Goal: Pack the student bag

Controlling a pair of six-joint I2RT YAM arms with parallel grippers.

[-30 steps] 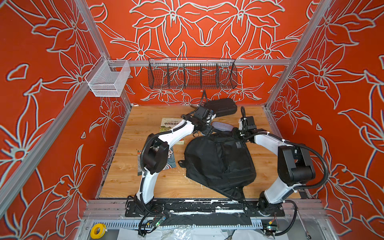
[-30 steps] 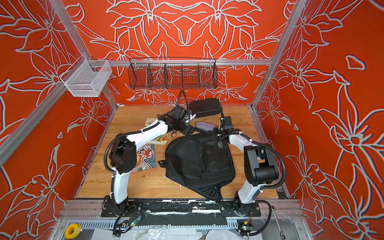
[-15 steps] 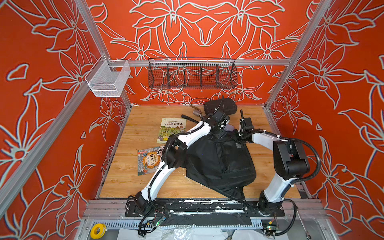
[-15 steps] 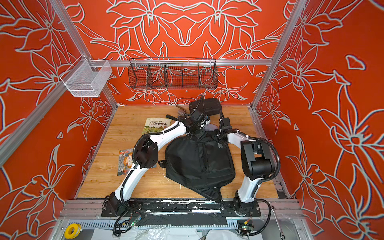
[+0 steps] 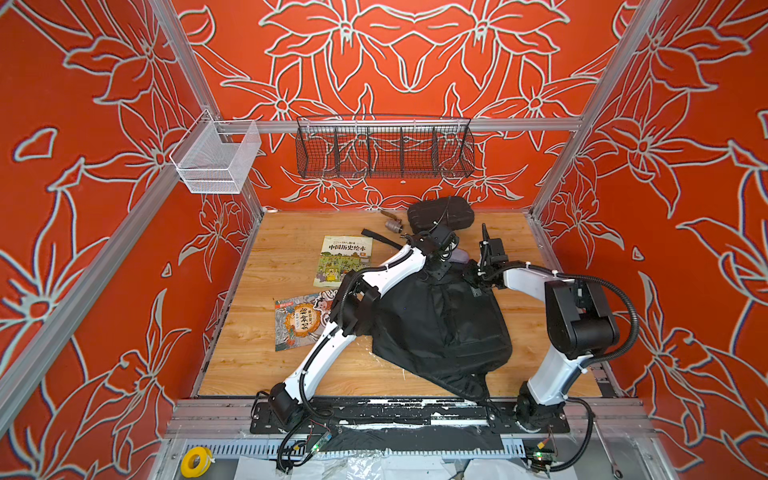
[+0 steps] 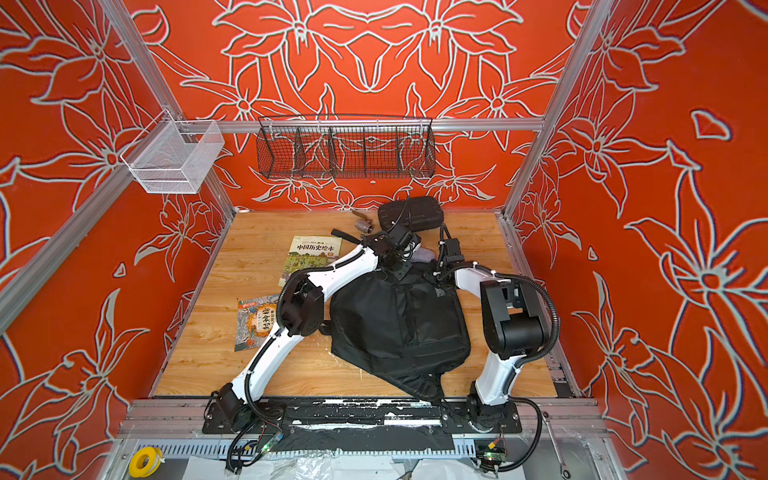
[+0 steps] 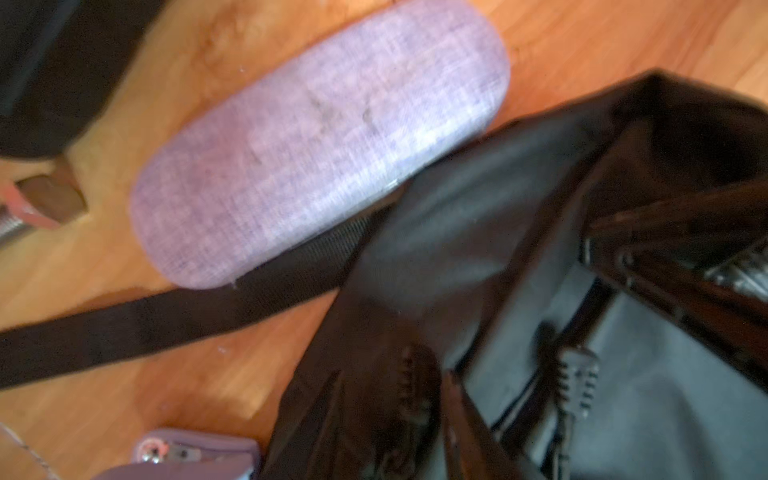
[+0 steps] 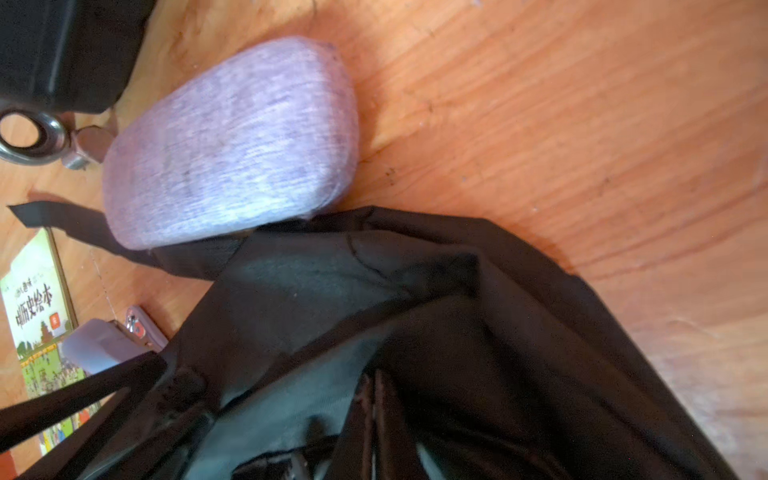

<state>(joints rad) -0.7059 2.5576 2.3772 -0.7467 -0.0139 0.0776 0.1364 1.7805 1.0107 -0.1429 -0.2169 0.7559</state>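
Note:
The student bag (image 5: 440, 328) (image 6: 399, 328), a soft black backpack, lies in the middle of the wooden table in both top views, its opening towards the back. My left gripper (image 5: 439, 272) (image 7: 392, 374) is at the near-left rim of that opening, its jaws open at the zipper edge. My right gripper (image 5: 473, 277) (image 8: 374, 378) is at the right rim. Its fingers are pressed together where the grey lining meets the black outer fabric, pinching it. In both wrist views the bag's grey inside (image 7: 648, 395) (image 8: 291, 399) shows.
A purple fabric case (image 5: 460, 255) (image 7: 320, 141) (image 8: 228, 141) lies just behind the bag's opening on a black strap (image 7: 166, 320). A black ribbed case (image 5: 440, 212) and a metal fitting (image 5: 392, 226) sit at the back. Two picture books (image 5: 343, 262) (image 5: 303, 320) lie left. A purple stapler (image 8: 141, 328) lies nearby.
The left arm has swung right and stretched out, uncovering both books, and brought its gripper to the bag's rim. Only the right gripper has closed on the rim.

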